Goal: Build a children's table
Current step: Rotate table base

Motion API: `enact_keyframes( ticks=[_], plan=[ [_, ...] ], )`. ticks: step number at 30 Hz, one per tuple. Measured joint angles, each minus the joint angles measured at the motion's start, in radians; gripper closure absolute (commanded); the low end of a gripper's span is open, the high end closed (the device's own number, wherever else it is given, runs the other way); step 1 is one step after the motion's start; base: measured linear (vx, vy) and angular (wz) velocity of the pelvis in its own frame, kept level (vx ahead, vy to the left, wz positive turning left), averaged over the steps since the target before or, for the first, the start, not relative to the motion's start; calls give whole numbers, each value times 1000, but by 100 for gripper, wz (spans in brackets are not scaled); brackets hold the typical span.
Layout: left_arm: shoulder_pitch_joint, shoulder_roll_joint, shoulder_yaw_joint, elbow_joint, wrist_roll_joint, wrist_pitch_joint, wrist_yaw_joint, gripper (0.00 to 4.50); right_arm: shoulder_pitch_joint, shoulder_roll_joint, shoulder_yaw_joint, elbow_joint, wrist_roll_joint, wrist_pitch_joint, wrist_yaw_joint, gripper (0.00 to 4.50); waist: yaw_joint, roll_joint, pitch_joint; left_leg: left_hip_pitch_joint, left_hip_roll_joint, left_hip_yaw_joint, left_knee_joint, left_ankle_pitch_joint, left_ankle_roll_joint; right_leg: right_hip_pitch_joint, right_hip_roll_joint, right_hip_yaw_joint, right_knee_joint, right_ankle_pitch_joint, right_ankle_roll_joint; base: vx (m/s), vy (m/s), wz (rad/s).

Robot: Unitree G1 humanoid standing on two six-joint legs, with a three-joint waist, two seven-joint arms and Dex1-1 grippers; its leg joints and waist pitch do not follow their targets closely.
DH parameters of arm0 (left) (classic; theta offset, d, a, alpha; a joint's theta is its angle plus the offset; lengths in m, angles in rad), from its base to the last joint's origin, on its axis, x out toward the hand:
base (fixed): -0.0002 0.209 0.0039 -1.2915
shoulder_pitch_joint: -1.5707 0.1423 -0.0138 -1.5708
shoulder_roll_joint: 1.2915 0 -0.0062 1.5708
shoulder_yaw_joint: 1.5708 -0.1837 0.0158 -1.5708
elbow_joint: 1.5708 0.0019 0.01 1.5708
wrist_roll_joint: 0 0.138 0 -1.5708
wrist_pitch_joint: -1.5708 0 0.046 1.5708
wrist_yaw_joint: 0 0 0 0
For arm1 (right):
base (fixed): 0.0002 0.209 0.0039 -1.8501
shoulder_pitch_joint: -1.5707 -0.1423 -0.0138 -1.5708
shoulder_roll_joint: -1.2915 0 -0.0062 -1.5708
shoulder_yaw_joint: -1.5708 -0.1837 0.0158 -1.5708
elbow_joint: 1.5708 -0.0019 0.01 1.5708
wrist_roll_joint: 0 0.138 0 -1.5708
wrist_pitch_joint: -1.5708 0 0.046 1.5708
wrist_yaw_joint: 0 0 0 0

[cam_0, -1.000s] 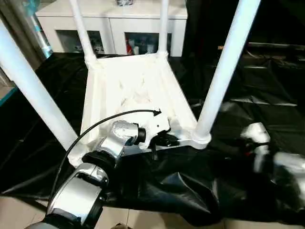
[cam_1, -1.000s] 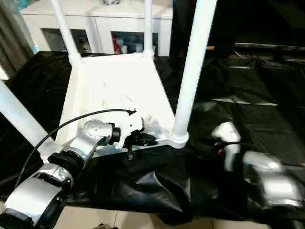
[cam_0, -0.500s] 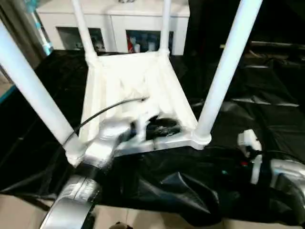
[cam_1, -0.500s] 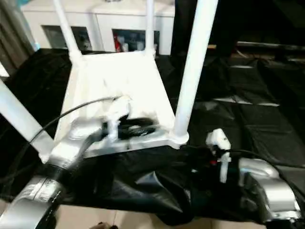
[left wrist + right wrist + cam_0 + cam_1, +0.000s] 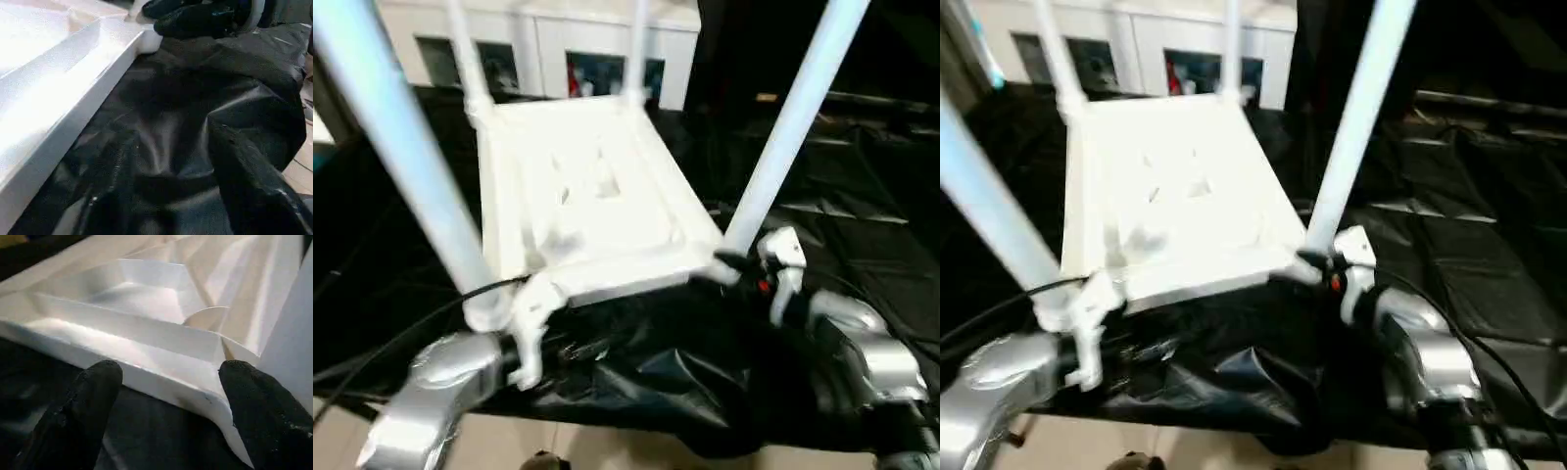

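A: Where's the children's table [image 5: 587,191]?

B: Upside down on a black sheet [image 5: 705,377] on a worktable, ribbed underside up. All four legs stand up from the corner sockets. Long axis runs away from the robot toward a white cabinet [image 5: 578,44] at the back.

A: Legs straight?

B: They fan outward in the head views. Near left leg [image 5: 406,157] and near right leg [image 5: 783,127] loom big, the far two are thin against the cabinet.

A: Right pincer [image 5: 168,404]?

B: Open wide at the near right corner. Its black fingertips [image 5: 90,387] sit either side of the table's near edge, just beside the socket, not pinching it.

A: Left pincer?

B: Left arm [image 5: 440,382] hangs low by the near left corner. Its fingers are opening. Its wrist view looks along the table's near edge toward the right pincer.
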Motion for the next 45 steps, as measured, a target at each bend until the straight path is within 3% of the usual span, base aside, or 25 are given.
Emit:
enact_keyframes(
  ticks=[4,6,9,12,15,19,23,25,29,35,41,45],
  plan=[
    [63,84,54,-114,-60,102,-16,138,-81,47,-8,131,-57,-73,-134,82,-16,-2,1,0,-1,1,-1,0,0,-1,1,2,0,2,-2,0,0,0],
    [79,97,92,-130,-76,131,-16,126,-103,59,-10,169,-72,-94,-177,82,-14,-3,1,0,0,0,-1,0,0,-1,1,3,1,2,-1,0,0,0],
    [149,205,147,-143,-97,195,-54,94,-128,83,-9,215,-84,-124,-209,82,-24,-3,1,0,1,0,-1,0,0,-2,4,3,1,2,0,0,0,0],
    [168,229,175,-144,-115,225,-73,82,-130,85,-11,234,-92,-139,-220,82,-19,-4,1,0,0,0,-1,0,0,-1,4,5,1,2,0,0,0,0],
    [175,261,222,-141,-133,219,-77,49,-134,93,-11,256,-91,-153,-210,82,-22,-4,0,1,1,0,1,0,-1,-1,10,13,2,3,-1,0,0,0],
    [136,320,344,-75,-140,145,-79,17,-99,84,-30,238,-72,-160,-172,82,-17,-4,0,3,2,-1,1,1,-3,0,16,19,2,4,-1,0,0,0],
    [7,225,416,-12,-197,21,-49,1,-34,83,-46,198,-50,-164,-178,82,-6,0,-2,6,1,0,1,2,-3,3,16,22,2,5,-3,0,0,0],
    [-8,194,414,-10,-216,-4,-41,1,-26,84,-49,198,-50,-172,-195,82,-9,1,-2,6,1,0,2,2,-3,3,16,22,3,6,-3,0,0,0],
    [-122,104,355,35,-266,-23,-26,1,-14,94,-66,200,-65,-190,-245,82,-6,6,-3,9,2,-2,4,4,-7,2,17,22,10,6,-2,0,0,0],
    [-246,21,247,152,-256,-84,-24,1,-22,112,-46,251,-128,-192,-317,82,-5,19,-7,9,1,-7,4,5,-8,2,18,21,12,8,-1,0,0,0],
    [-310,-69,71,200,-252,-98,-81,1,-125,191,-17,371,-153,-223,-349,82,-6,24,-8,8,1,-7,6,5,-8,2,18,21,11,9,-2,0,0,0],
    [-331,-87,-1,238,-249,-127,-118,1,-169,189,-17,458,-172,-259,-347,82,-11,25,-9,7,1,-7,6,5,-8,1,18,21,11,9,-1,0,0,0]
  ],
)
